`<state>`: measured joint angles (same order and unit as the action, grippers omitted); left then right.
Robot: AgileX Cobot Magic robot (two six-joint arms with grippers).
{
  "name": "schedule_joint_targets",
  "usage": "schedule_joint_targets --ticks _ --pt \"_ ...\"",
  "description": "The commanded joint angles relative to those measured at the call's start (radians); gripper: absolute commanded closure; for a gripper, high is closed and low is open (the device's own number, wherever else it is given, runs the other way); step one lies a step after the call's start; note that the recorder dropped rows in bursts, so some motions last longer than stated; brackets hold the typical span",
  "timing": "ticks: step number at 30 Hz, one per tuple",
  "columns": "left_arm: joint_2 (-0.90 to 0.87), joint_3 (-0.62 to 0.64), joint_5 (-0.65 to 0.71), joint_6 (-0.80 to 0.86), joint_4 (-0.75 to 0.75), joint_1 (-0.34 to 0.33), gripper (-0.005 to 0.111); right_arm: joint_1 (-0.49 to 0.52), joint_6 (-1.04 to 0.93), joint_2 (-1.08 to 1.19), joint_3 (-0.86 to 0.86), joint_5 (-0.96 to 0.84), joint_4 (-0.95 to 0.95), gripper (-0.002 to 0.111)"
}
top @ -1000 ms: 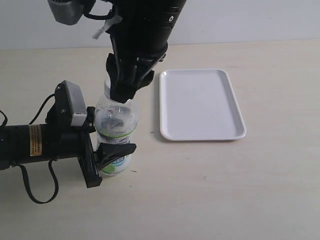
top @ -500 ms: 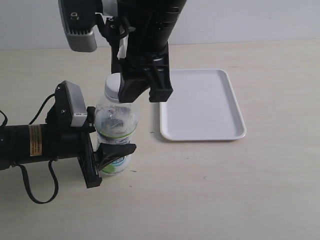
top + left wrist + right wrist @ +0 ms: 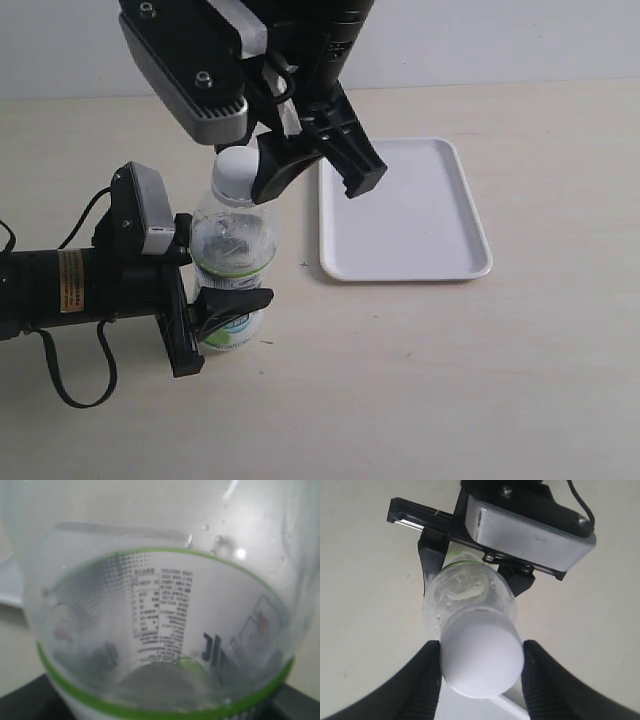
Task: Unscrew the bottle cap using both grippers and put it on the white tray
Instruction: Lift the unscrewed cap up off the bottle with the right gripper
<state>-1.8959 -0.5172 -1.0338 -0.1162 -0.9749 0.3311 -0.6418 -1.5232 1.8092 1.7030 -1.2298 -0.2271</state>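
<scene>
The clear bottle (image 3: 232, 240) with its white-and-green label stands upright on the table. My left gripper (image 3: 215, 275) is shut on its lower body, and the label fills the left wrist view (image 3: 160, 605). The white bottle cap (image 3: 232, 170) sits on the neck. In the right wrist view the cap (image 3: 481, 655) lies between the two black ribbed fingers (image 3: 431, 675) of my right gripper (image 3: 481, 646), which is shut on its sides. The white tray (image 3: 405, 210) lies empty to the right of the bottle.
The right arm's silver camera block (image 3: 190, 70) hangs above and left of the bottle. The left arm (image 3: 70, 285) with its yellow label lies along the table at the left. The tabletop is pale beige, with a light wall behind.
My right gripper has twisted around the bottle's neck, and its camera block has swung down and forward. The cap now shows in the exterior view. The left arm and bottle have stayed still.
</scene>
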Motion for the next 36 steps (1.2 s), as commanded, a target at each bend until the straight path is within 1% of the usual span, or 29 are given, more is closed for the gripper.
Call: schedule_joint_targets --ticks 1,7,17,22,27,28,31,33,34,36 --pt "0.009 -0.001 -0.008 -0.02 0.011 0.004 0.107 0.001 -0.107 -0.035 0.003 0.009 0.01 0.108" --pt "0.009 -0.001 -0.008 -0.022 0.011 0.004 0.107 0.001 -0.182 -0.039 0.003 0.009 0.01 0.108" --pt "0.009 -0.001 -0.008 -0.043 0.011 0.004 0.107 0.001 -0.421 -0.039 0.003 0.009 0.012 0.108" --pt "0.009 -0.001 -0.008 -0.043 0.011 0.004 0.107 0.001 -0.492 -0.039 0.003 0.009 0.029 0.108" --pt "0.009 -0.001 -0.012 -0.043 0.011 0.004 0.107 0.001 -0.487 -0.047 0.003 0.009 0.049 0.108" --pt "0.009 -0.001 -0.012 -0.043 0.013 0.004 0.107 0.001 -0.461 -0.054 0.003 0.009 0.054 0.108" --pt "0.009 -0.001 -0.016 -0.043 0.013 0.004 0.107 0.001 -0.297 -0.102 0.003 0.009 0.06 0.108" --pt "0.009 -0.001 -0.018 -0.043 0.013 0.004 0.107 0.001 -0.169 -0.145 0.003 0.009 0.091 0.108" --pt "0.009 -0.001 -0.018 -0.043 0.013 0.004 0.107 0.001 -0.055 -0.182 0.003 0.044 0.135 0.108" --pt "0.009 -0.001 -0.018 -0.043 0.013 0.004 0.107 0.001 0.073 -0.218 0.003 0.07 0.187 0.108"
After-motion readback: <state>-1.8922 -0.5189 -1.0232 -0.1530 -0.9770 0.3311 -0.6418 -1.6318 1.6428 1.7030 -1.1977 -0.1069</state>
